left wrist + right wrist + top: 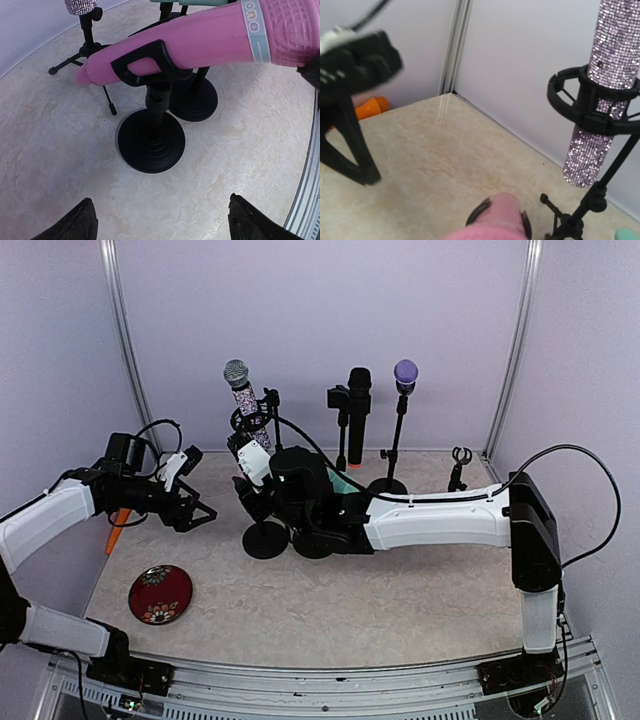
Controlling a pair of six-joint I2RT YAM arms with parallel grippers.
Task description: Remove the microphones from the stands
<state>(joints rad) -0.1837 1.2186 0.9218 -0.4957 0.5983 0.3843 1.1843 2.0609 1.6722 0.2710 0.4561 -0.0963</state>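
A pink microphone [200,40] lies nearly level in the black clip [145,65] of a short stand with a round black base [150,141]. That base also shows in the top view [265,540]. My right gripper [250,485] reaches across to the microphone's head end and appears shut on it; its fingers are out of frame in the right wrist view, where the microphone's tail [497,215] points away through the clip. My left gripper [162,225] is open and empty, well above the table in front of the stand, left of it in the top view [195,512].
A glittery microphone [240,390] on a tripod stand stands behind, also in the right wrist view [610,75]. A black microphone [358,390] and a purple-headed one [405,372] stand at the back. A second round base [195,97], a red plate [160,593] and an orange object [118,525] are nearby.
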